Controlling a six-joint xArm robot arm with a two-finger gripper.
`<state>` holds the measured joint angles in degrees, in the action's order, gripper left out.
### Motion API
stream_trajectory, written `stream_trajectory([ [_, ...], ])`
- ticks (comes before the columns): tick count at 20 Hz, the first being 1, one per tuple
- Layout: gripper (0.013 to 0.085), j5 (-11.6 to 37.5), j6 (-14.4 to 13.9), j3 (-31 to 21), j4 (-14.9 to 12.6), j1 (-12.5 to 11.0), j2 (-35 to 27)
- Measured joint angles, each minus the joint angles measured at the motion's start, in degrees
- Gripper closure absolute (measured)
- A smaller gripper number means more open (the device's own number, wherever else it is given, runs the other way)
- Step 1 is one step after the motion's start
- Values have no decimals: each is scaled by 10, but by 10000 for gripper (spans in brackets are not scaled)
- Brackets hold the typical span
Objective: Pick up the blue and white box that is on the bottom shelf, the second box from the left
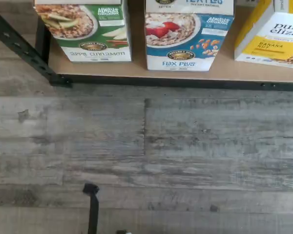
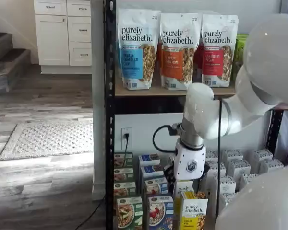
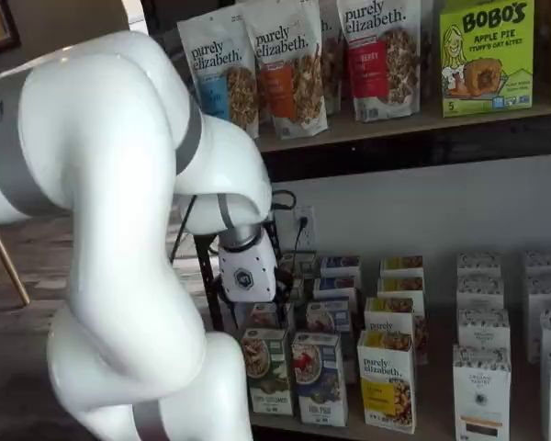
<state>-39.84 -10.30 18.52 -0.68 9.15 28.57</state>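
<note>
Standing second in the bottom shelf's [image 3: 413, 418] front row, the blue box [image 3: 319, 378] is wedged between green box [image 3: 266, 369] and yellow box [image 3: 387, 380]; fingers could snag either smooth cardboard neighbour. The gripper [image 2: 189, 165] seems wide open, holding nothing.

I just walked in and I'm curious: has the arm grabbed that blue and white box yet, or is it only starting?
Only starting. Nothing is grabbed: the blue box stands in the front row of the bottom shelf, between the green box and the yellow box. The arm has brought its tool above the floor in front of the shelf. Left: lower, close on the box, lift.
</note>
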Motion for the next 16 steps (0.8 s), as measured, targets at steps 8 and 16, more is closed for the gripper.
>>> stream_trajectory([
  [8,130,100,32,23,2,-30,-126],
  [16,130,167,65,66,1,-63,-239],
])
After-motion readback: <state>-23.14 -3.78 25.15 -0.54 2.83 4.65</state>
